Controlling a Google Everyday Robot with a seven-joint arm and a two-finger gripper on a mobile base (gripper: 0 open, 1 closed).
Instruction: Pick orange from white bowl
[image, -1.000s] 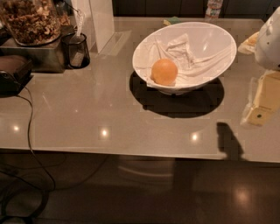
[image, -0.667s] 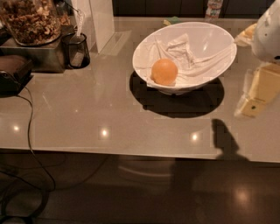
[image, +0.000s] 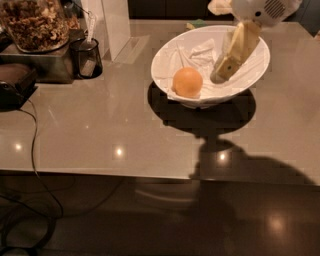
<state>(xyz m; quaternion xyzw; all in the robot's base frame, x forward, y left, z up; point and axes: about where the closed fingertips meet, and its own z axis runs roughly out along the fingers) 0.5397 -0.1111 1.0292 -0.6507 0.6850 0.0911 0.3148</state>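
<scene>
- The table was wide, grey and glossy, and it showed small spots of reflected light.
- The bowl stood on the table, right of the centre and toward the far edge. It had a dark shadow under it and a white cloth inside.
- A glass jar of nuts stood at the far left on a metal box, well apart from the bowl.
- The gripper reached in from the upper right above the bowl. Its tip was high over the cloth, right of the orange and not touching it. The gripper was open.
- A black cup stood just beside the metal box.
- The orange lay in the bowl, on the cloth, near the front left wall.
- A thin black cable ran over the left side of the table and down past its front edge.
</scene>
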